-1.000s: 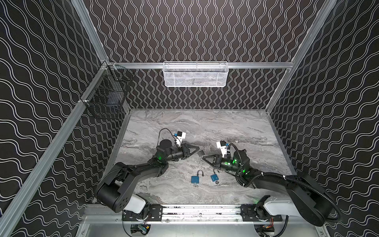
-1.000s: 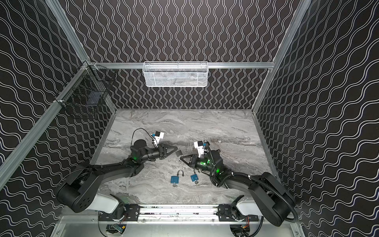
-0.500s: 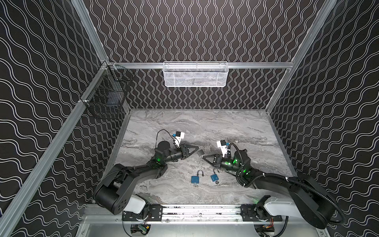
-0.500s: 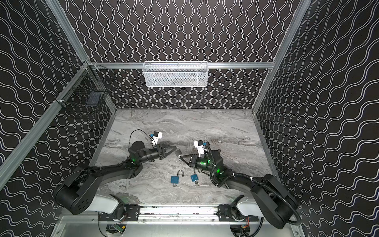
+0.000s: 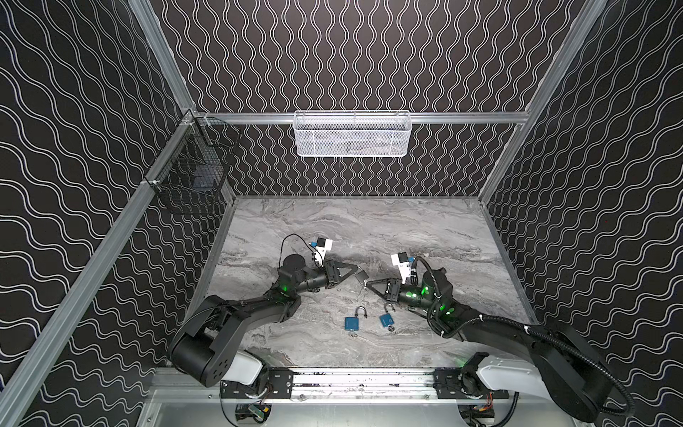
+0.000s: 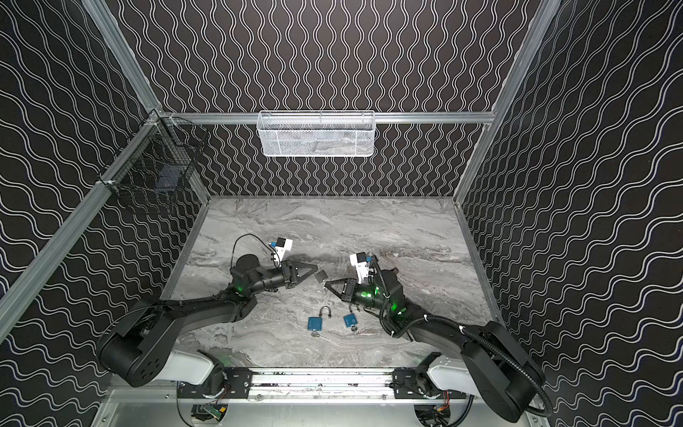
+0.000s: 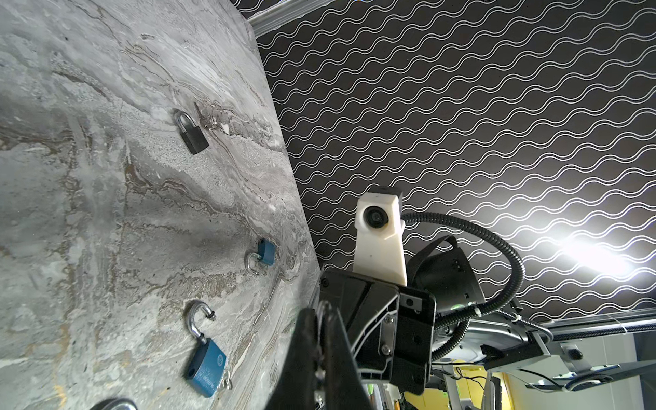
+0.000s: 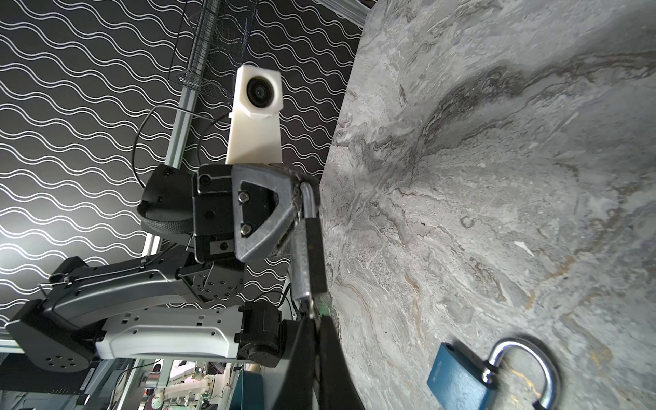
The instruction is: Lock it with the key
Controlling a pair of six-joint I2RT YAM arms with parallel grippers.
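**Fig. Key and padlock brought together in mid-air between my two grippers**

My left gripper (image 5: 354,275) is clamped tight on the shackle end of the black padlock (image 8: 314,255). It carries the lock clear of the marble table (image 5: 369,229), with the body lying level and its keyhole end turned toward my other arm. Held this way, the keyway is exposed and the lock is braced against twisting.

My right gripper (image 5: 368,285) is likewise fully closed. It pinches a small metal piece, which I take for the key (image 8: 311,306), at the foot of the padlock body. In the right wrist view this piece bridges the short gap between the lock and the gripper's tip. Holding the key in line with the lock suits a turn about its own axis. I cannot tell whether the shackle is seated in the body.

The first blue padlock (image 5: 352,322), its shackle swung open, and the second blue padlock (image 5: 387,318) lie on the table nearer my bases, apart from both grippers. A spare black padlock (image 7: 193,135) lies farther off and is clear only from the left wrist.

Compared with one second earlier, both grippers remain closed and meet at the same spot, and the held padlock has not visibly shifted. Both my arms sit slightly differently at wrist and elbow. Any rotation of the key is too small to see.
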